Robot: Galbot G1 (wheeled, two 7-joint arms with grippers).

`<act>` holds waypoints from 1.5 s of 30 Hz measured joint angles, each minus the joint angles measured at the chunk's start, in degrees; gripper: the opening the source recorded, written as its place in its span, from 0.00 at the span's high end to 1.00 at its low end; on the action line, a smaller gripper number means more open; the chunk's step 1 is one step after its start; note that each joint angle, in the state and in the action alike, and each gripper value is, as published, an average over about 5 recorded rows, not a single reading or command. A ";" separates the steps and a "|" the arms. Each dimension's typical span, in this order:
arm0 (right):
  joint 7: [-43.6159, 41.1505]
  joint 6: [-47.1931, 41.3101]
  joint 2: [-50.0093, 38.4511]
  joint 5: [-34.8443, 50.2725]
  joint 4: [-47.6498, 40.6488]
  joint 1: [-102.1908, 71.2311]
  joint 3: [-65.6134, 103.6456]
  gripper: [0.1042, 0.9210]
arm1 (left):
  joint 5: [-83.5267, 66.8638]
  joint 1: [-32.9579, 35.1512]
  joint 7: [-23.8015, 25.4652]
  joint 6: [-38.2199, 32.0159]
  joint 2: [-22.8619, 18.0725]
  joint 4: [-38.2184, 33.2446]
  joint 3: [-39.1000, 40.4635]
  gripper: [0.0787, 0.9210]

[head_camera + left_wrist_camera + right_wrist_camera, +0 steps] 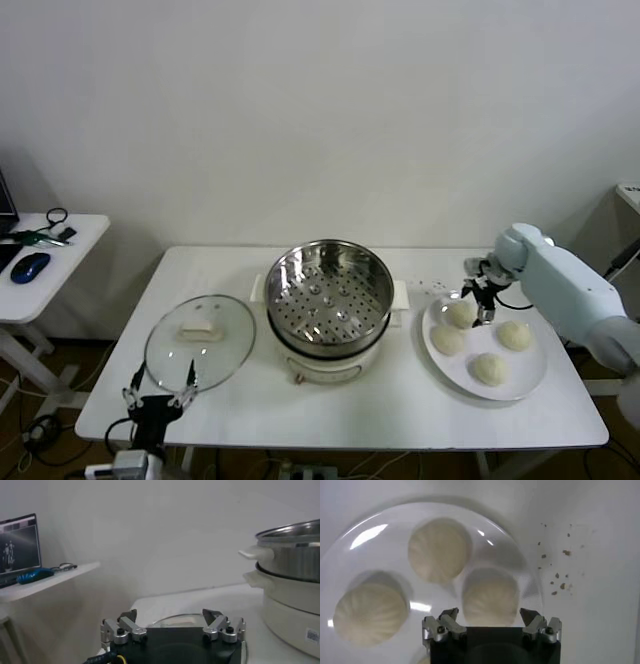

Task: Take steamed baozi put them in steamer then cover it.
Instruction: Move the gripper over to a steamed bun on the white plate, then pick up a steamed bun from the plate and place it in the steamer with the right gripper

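Stock at start of task: four steamed baozi [459, 314] all on the white plate [535, 380], steamer [329, 297] empty, glass lid [200, 341] on the table beside it; my right gripper [482, 298] spread over the nearest bun, left gripper [160, 385] spread, idle by the lid.

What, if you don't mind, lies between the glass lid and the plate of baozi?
In the head view, the steamer stands between the glass lid and the plate.
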 measured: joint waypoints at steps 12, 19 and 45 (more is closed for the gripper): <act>0.00 1.73 3.01 -2.39 -4.39 0.20 0.61 0.18 | -0.18 0.01 -0.13 -0.13 -0.17 0.88 -0.12 0.12; -0.19 2.64 3.64 -3.32 -5.71 0.54 0.83 0.27 | -0.19 -0.02 -0.16 -0.11 -0.18 0.83 -0.10 0.12; -4.31 9.09 1.41 4.25 3.33 13.35 -11.92 0.29 | -1.25 1.43 -0.43 0.08 -0.13 -0.04 -1.00 0.12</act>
